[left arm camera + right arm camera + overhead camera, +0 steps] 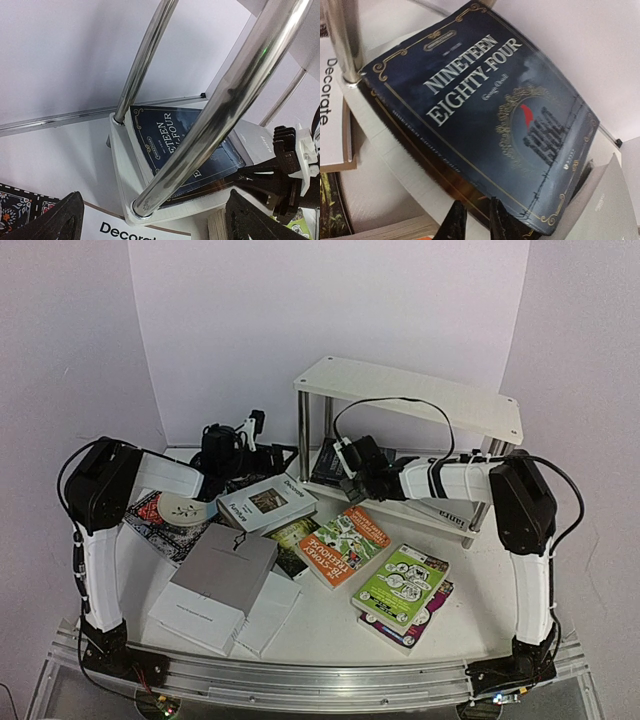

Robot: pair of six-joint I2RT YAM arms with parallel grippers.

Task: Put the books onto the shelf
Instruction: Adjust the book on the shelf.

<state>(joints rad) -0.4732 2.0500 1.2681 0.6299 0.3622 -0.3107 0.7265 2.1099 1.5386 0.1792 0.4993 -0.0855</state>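
The shelf (410, 398) stands at the back right, a white two-tier rack on shiny tube legs (150, 50). A dark blue book, "Nineteen Eighty-Four" (485, 110) (170, 140) (326, 466), lies flat on its lower board. My right gripper (476, 217) (350, 483) is at that book's near spine edge, fingers almost together with nothing between them. My left gripper (155, 222) (248, 430) hangs open wide just left of the shelf, holding nothing. On the table lie a white "Decorate" book (268, 502), a grey book (225, 562), an orange book (343, 545) and a lime green book (402, 585).
A dark green book (290, 540) peeks out under the orange one. A magenta book (418, 625) lies under the lime one. A patterned black-red book (155, 520) lies at the left. A white book (455, 510) rests on the lower board's right part.
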